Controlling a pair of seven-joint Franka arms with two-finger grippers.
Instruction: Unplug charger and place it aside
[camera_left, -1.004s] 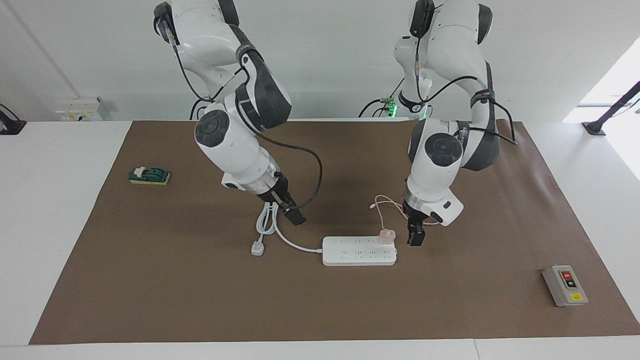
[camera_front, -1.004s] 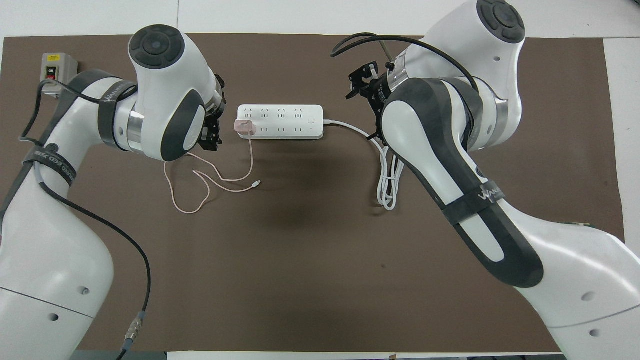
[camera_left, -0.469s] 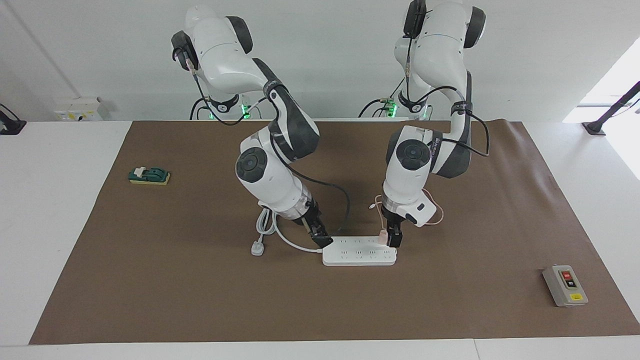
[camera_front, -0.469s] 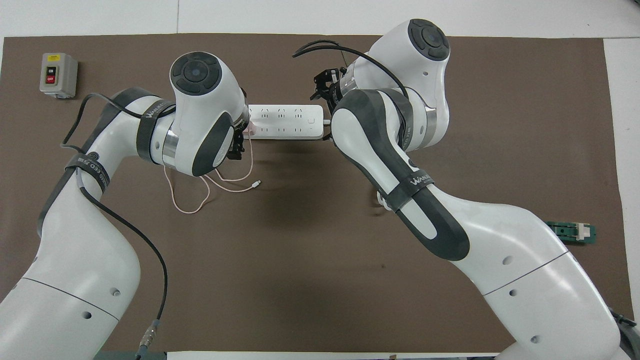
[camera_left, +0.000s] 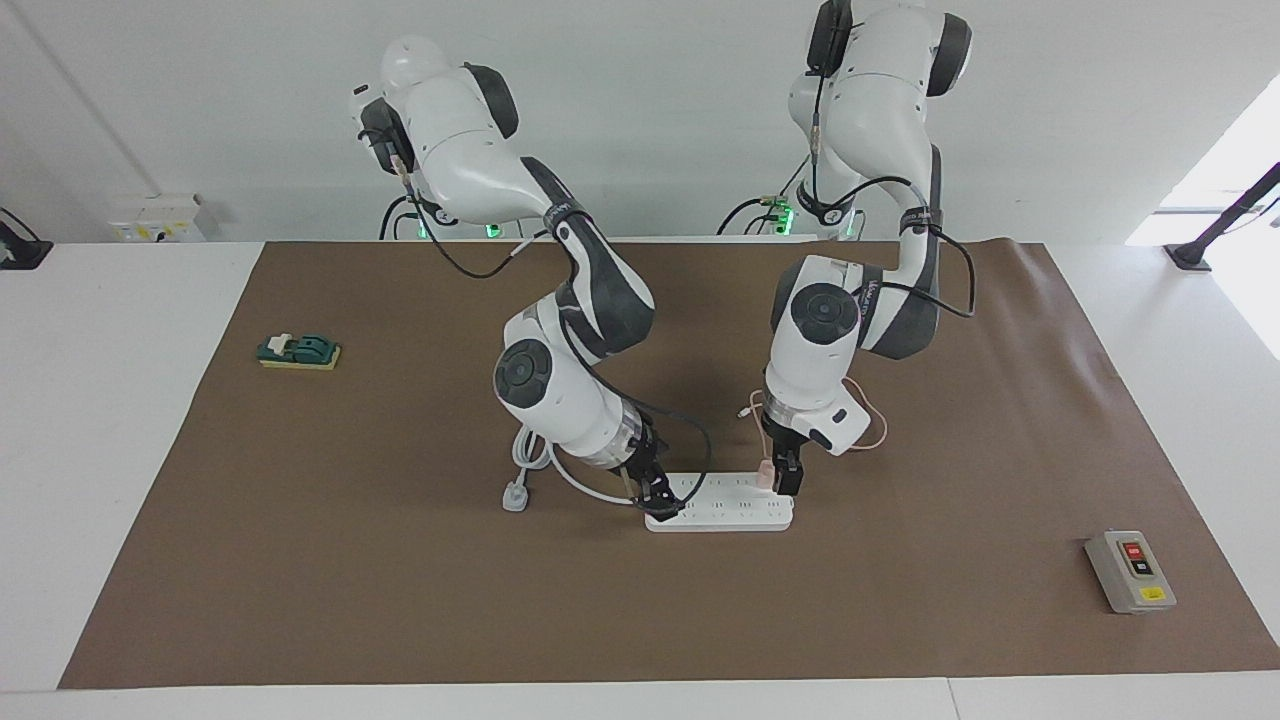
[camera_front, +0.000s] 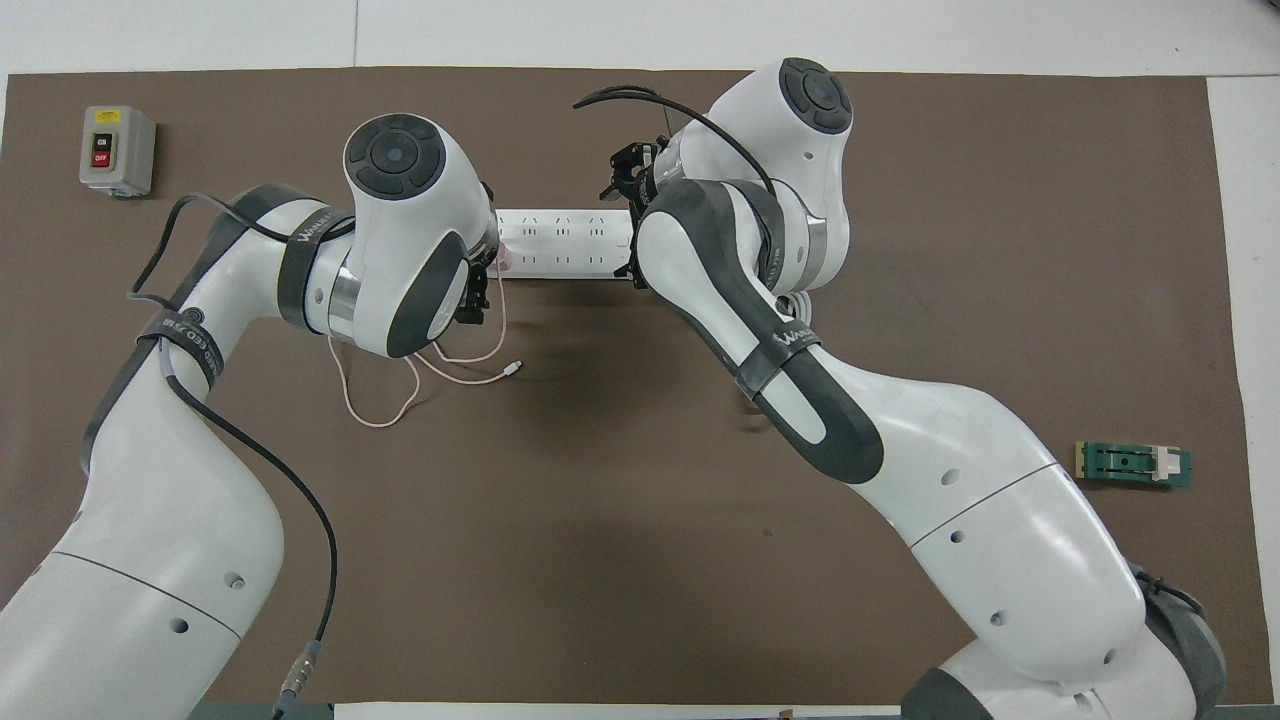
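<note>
Two pincers work at the power strip (camera_left: 720, 501), which lies mid-bench on the brown mat (camera_left: 300, 560). At its corded end, the right pincer (camera_left: 660, 497) bears down on the strip; whether its fingers are parted cannot be told. At the end toward the left arm, the charger (camera_left: 765, 474), a small pink cube, sits plugged in, and the left pincer (camera_left: 785, 478) brackets it, released and wide. Judged light and rigid, the cube should be gripped by its flat sides and drawn straight up; its thin cable (camera_front: 380, 400) is limp and will trail.
</note>
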